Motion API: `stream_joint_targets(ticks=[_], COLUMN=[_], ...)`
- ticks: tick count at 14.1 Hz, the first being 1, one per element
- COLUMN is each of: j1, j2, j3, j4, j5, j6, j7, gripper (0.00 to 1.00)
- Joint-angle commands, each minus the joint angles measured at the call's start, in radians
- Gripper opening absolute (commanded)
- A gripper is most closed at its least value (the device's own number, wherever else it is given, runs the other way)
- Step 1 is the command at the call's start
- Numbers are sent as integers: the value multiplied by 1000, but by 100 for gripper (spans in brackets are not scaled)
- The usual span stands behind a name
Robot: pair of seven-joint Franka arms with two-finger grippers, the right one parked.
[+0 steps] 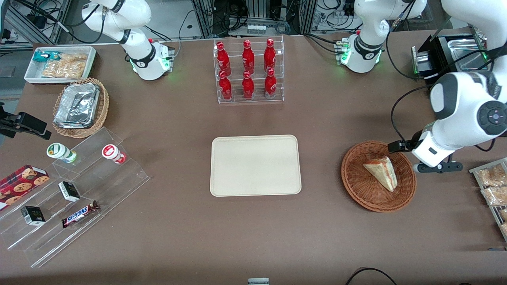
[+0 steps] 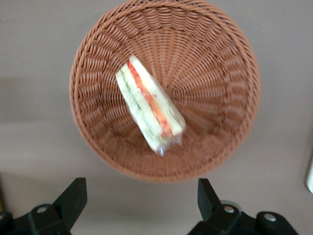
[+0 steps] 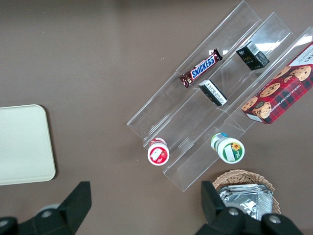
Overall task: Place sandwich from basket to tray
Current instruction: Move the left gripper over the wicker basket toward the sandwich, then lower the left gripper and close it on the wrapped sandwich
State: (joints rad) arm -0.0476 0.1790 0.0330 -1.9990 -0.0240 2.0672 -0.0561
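Spread wide, the left gripper (image 2: 139, 203) hangs above the round reddish-brown wicker basket (image 2: 222, 83) holding the plastic-wrapped, unlabelled triangular white-bread sandwich (image 2: 149, 108).

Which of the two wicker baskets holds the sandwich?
The reddish-brown basket under the tool holds the sandwich; the tan basket holds foil containers.

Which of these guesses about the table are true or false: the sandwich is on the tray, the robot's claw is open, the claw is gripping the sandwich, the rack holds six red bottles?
1. The sandwich lies on the tray. False: it lies in the basket; the tray holds nothing.
2. The gripper is open. True.
3. The gripper grips the sandwich. False: it hangs above the basket's edge, touching nothing.
4. The rack holds six red bottles. True.
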Motion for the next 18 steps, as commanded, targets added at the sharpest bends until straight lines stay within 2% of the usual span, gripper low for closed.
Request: stream_joint_targets(ticks=[1, 6, 10, 17, 18], j1=[18, 11, -12, -15, -17], j2=[-29, 22, 83, 154, 158], j3=[-4, -7, -13, -13, -13], j4=[-104, -126, -129, -127, -127], j5=[-37, -54, -54, -56, -56], j6=[117, 243, 346, 369, 369], j7=[-89, -512, -758, -778, -784], gripper=[100, 100, 100, 99, 87])
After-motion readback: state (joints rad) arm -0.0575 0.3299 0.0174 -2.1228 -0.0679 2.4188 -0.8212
